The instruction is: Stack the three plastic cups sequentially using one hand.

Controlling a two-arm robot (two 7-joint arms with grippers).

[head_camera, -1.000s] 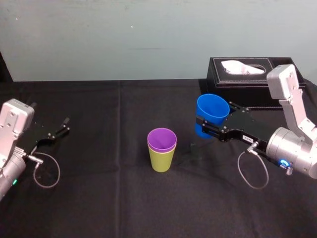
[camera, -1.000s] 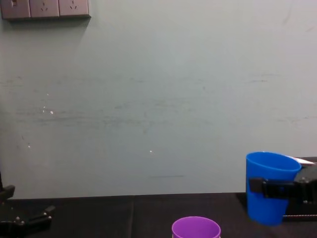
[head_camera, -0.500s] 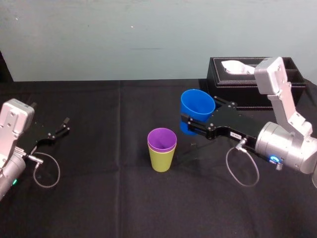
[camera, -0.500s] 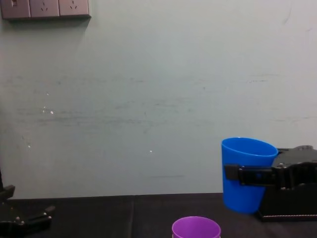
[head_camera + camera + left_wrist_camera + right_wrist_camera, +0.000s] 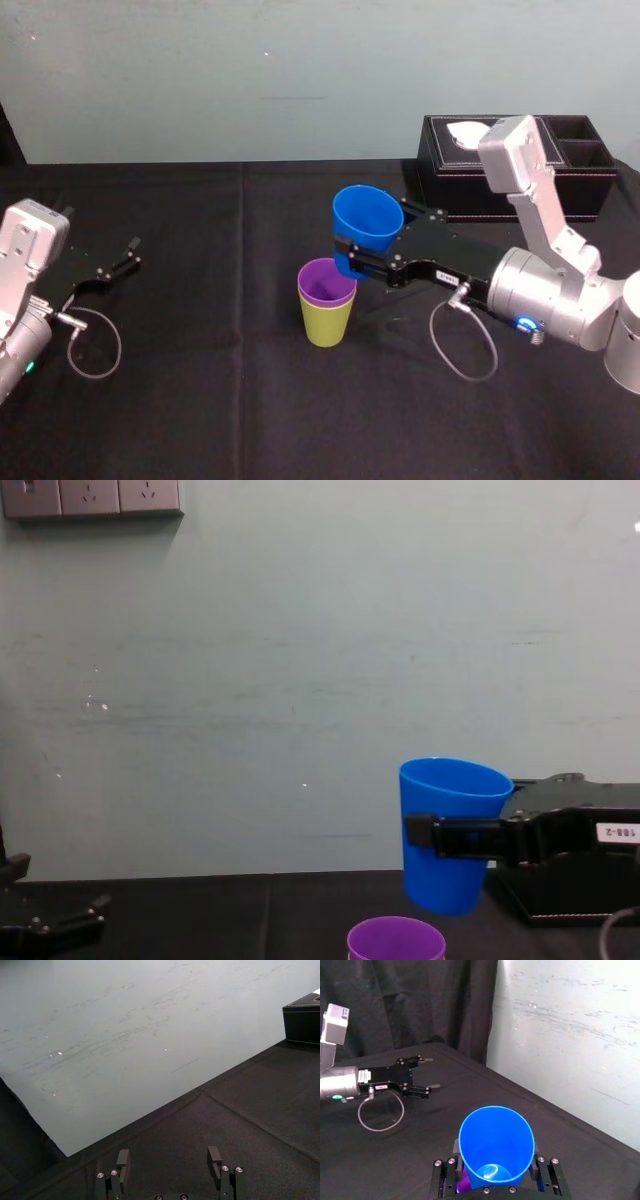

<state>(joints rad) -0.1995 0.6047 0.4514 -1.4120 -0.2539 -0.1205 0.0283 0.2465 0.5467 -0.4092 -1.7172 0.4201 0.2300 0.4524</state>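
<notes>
- Black worktop (image 5: 200,400): purple cup (image 5: 327,281) nested in green cup (image 5: 326,323).
- Right pincer (image 5: 348,257) clamps blue cup (image 5: 368,222) aloft at their 1 o'clock.
- Left wrist view: left pincer (image 5: 168,1157) agape, empty.

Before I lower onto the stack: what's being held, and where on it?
The right gripper holds the blue cup by its side wall, about mid-height. The left gripper is open, holding nothing.
</notes>
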